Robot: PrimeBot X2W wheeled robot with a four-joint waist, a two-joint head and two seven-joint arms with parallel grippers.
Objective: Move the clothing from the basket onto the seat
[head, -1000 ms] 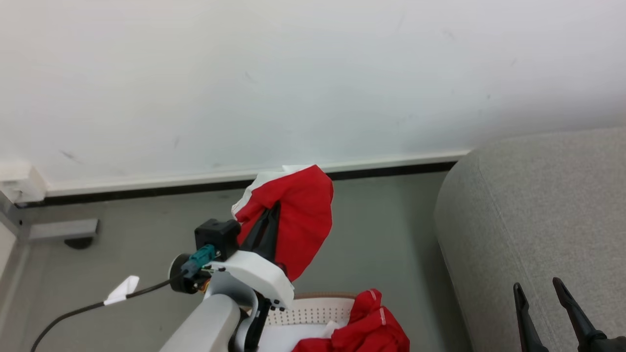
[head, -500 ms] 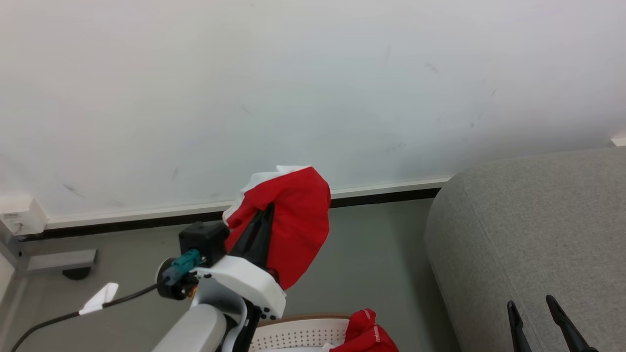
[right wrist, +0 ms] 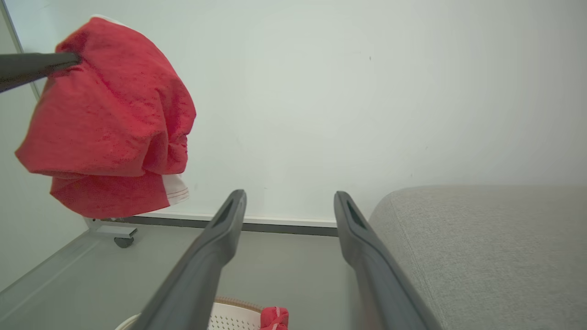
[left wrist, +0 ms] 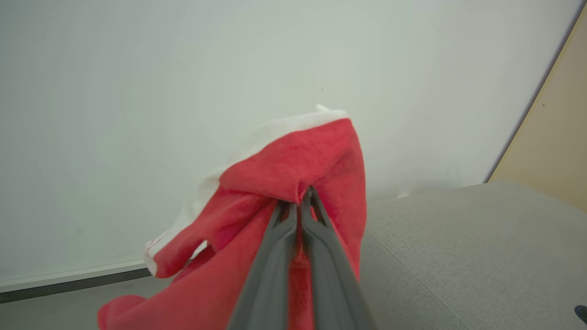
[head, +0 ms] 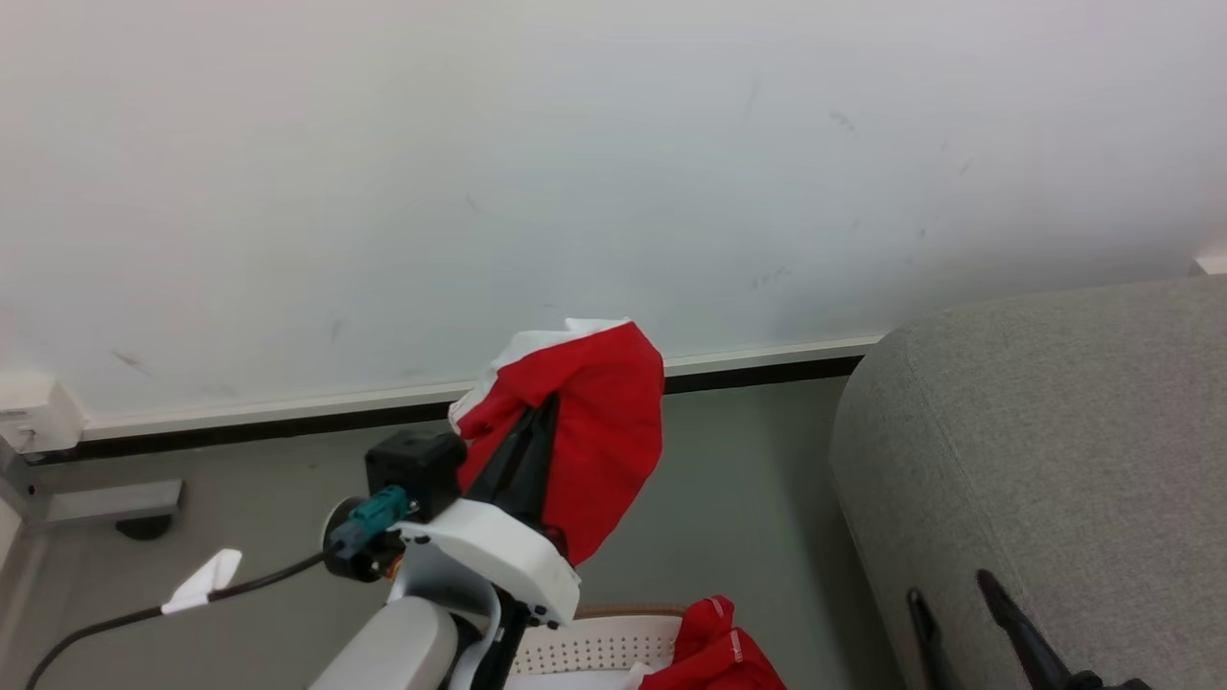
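Waiting seat (head: 1035, 460): nothing red on it yet.
Basket (head: 604, 647): another red garment (head: 714, 661) inside, left to move.
Clothing (head: 599, 431): aloft, short of the seat.
Left gripper (head: 546, 402): pinching it.
Right gripper (head: 949, 586): spread, empty.
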